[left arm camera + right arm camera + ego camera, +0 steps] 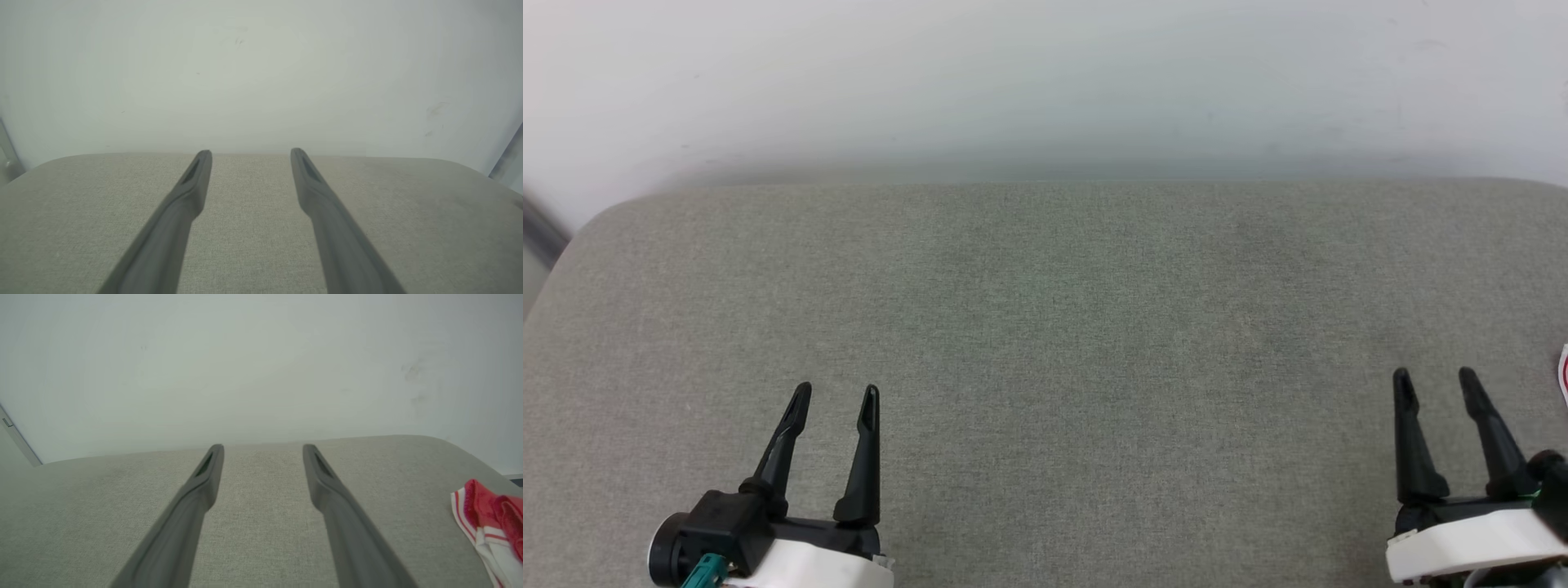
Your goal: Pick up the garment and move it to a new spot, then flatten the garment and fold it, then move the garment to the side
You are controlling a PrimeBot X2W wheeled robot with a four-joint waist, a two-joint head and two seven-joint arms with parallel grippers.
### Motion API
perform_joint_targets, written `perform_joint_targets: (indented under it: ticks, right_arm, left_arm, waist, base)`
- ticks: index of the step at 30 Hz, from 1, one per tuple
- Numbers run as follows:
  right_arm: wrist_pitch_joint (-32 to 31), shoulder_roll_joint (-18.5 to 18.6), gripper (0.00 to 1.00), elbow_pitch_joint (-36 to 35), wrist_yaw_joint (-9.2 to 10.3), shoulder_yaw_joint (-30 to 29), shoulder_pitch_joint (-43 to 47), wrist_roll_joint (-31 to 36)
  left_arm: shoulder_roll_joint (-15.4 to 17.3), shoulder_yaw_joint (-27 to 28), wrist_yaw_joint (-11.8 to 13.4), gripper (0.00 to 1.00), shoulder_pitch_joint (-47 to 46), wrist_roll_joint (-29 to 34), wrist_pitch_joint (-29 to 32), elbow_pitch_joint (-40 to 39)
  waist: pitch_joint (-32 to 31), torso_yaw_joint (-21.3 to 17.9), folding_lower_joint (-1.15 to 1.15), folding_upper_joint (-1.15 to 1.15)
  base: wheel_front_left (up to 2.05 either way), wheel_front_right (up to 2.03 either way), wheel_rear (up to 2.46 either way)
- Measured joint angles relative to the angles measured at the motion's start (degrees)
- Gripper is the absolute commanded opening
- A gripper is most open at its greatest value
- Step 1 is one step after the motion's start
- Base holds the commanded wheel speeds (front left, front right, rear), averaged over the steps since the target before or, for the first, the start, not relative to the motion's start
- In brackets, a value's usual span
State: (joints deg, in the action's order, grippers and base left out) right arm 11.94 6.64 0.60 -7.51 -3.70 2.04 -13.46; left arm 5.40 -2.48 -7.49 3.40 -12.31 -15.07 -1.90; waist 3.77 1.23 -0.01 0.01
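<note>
Two grippers sit over the near part of the grey fabric-covered surface (pixel 1045 310), each spread wide with nothing between its dark fingers. The left gripper (pixel 837 390) is toward the near left. The right gripper (pixel 1435 374) is close to the right edge, well apart from the left one. Both point at the far edge, where the surface meets a pale wall (pixel 1045 82). The garment (pixel 490 522) lies bunched at the surface's right edge, beside the right gripper but clear of it. Its red cloth, white cloth and red-and-white striped trim all show.
</note>
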Motion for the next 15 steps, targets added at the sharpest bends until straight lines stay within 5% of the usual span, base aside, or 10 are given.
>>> perform_joint_targets:
  ticks: [15]
  right_arm:
    - [2.2, -1.9, 1.0, 1.9, 0.0, 1.4, 0.5, -0.4]
  left_arm:
    - [0.1, 0.6, 0.0, 1.0, 0.0, -0.5, 0.0, 1.6]
  waist:
    - [-1.2, -1.2, 0.01, 0.0]
  base:
    - [0.0, 0.0, 0.0]
